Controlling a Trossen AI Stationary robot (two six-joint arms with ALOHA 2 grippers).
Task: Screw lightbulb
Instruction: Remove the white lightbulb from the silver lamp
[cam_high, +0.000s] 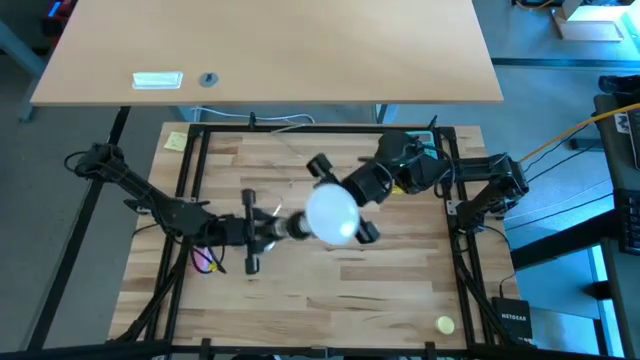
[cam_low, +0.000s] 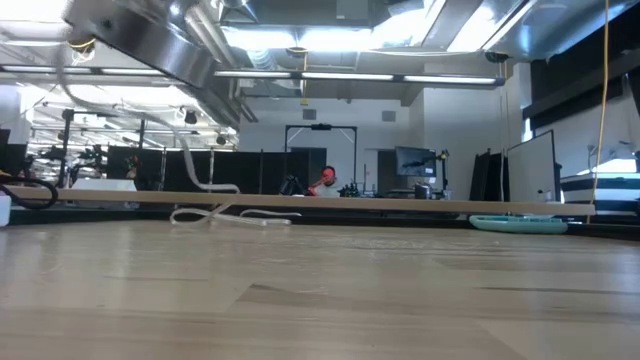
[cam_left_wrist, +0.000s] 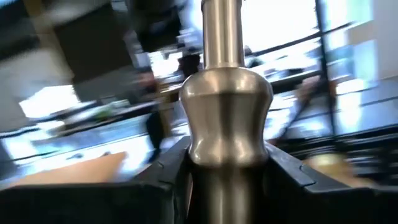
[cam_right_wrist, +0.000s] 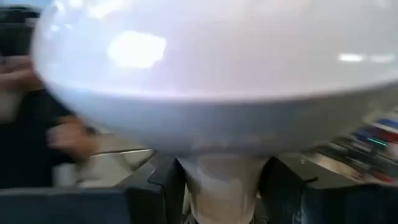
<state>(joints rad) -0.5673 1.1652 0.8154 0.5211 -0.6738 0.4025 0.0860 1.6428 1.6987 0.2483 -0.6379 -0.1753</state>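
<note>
My right gripper (cam_right_wrist: 221, 186) pinches the white frosted lightbulb's (cam_high: 332, 213) neck, left gripper (cam_left_wrist: 227, 180) clamps the silvery metal socket stand (cam_left_wrist: 227, 112) mid-table; screwing's barely started, I reckon.

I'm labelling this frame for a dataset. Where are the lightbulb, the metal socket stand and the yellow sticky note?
lightbulb (cam_high: 332, 213): high view, middle of the white globe.
socket stand (cam_left_wrist: 227, 118): left wrist view, on its bulging silvery stem.
yellow sticky note (cam_high: 176, 141): high view, centre of the note, at the table's far left corner.

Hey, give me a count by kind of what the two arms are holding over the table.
lightbulb: 1, in the right gripper
metal socket stand: 1, in the left gripper
Total: 2
</note>
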